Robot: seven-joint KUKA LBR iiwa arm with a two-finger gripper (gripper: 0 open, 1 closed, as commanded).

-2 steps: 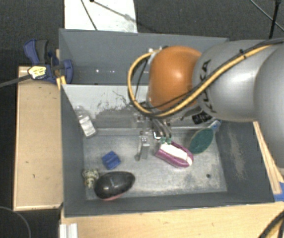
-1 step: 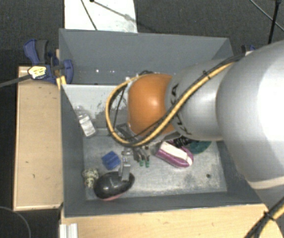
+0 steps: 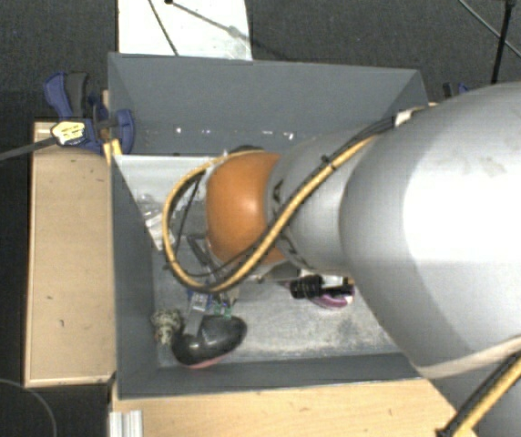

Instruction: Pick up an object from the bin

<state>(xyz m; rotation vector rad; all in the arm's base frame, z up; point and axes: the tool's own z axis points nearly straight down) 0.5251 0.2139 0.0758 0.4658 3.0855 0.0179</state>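
Note:
My gripper (image 3: 209,307) reaches down under the orange wrist cover at the bin's front left. Directly beneath it lies a black rounded thing (image 3: 209,339) with a pink edge along its underside, against the front wall. The gripper looks to be touching its top, though the contact is hidden. To the left of that, in the front left corner, sits a small grey-green knobbly thing (image 3: 165,324). A black bottle-shaped thing (image 3: 313,288) lies on the floor to the right, resting on something purple (image 3: 335,301).
The arm and its orange cover with looping yellow and black cables hide most of the bin's middle and right. A pale, clear-looking thing (image 3: 154,215) lies by the left wall behind the cables. Bare grey floor shows along the front wall, right of the black thing.

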